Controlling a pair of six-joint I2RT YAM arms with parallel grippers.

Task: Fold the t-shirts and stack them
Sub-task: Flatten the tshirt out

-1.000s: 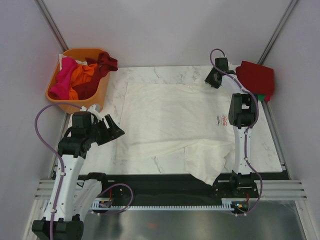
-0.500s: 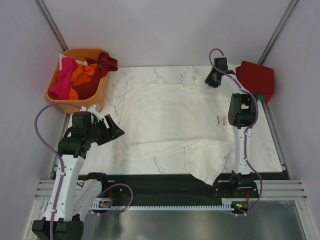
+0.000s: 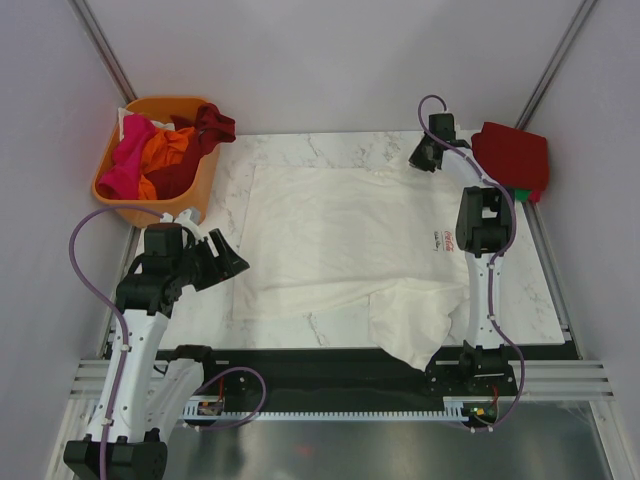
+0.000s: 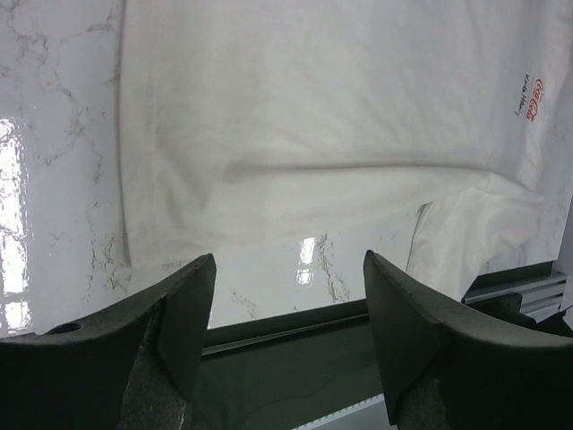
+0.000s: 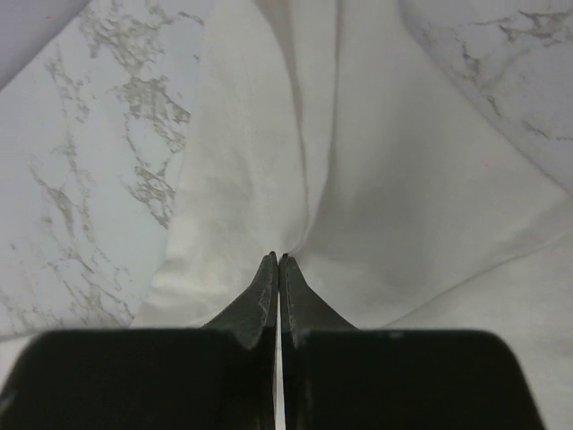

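The one marking that can be read is a small red Coca-Cola script (image 4: 535,97), printed on the cream-white t-shirt (image 4: 313,116) that lies spread on the counter (image 4: 54,134). From above, the script sits on the part of the shirt closest to the counter's right edge, roughly midway between the far and near edges. Just beside it runs a dark line of small writing (image 4: 519,100), too fine to read.
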